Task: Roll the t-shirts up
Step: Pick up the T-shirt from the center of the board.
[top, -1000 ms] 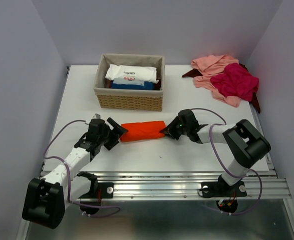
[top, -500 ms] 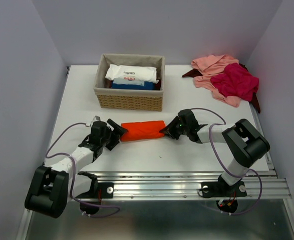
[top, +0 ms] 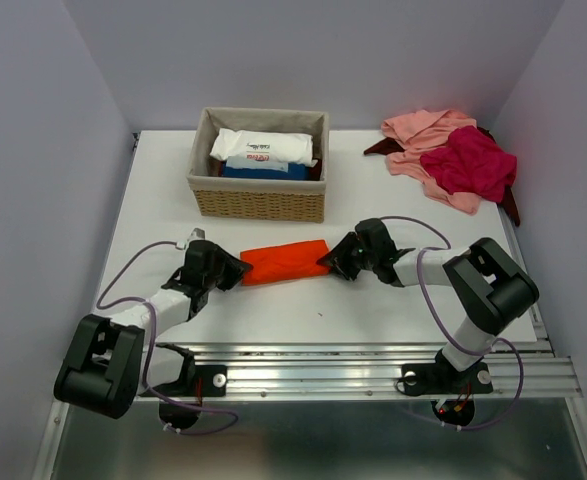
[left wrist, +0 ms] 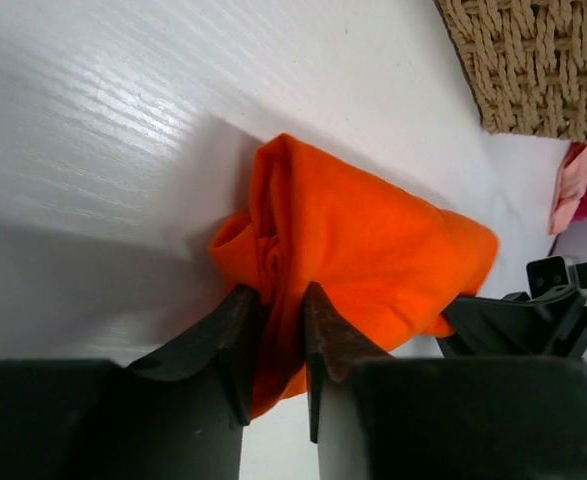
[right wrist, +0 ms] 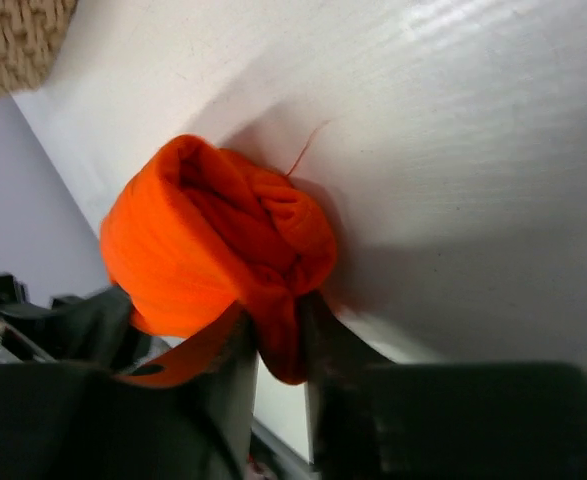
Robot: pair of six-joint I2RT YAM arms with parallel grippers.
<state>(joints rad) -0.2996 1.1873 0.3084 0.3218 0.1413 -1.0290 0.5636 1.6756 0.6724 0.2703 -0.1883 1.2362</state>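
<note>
Where it lies on the white table point(top: 153, 200), near the front of the woven basket point(top: 259, 204), the orange t-shirt point(top: 284, 262) is a soft, creased roll of cloth (spiralled folds show at both ends). Its long axis runs left to right, the right end slightly farther back. The left gripper point(top: 235, 270) pinches its left end and the right gripper point(top: 331, 262) its right. The pink and magenta t-shirts point(top: 453, 160) lie crumpled at the far right corner.

Your right claw point(right wrist: 278, 345) pinches a fold at the end of the rolled orange shirt point(right wrist: 193, 235), which lies on the white counter point(right wrist: 473, 130). A basket point(right wrist: 13, 35) corner shows beyond.
</note>
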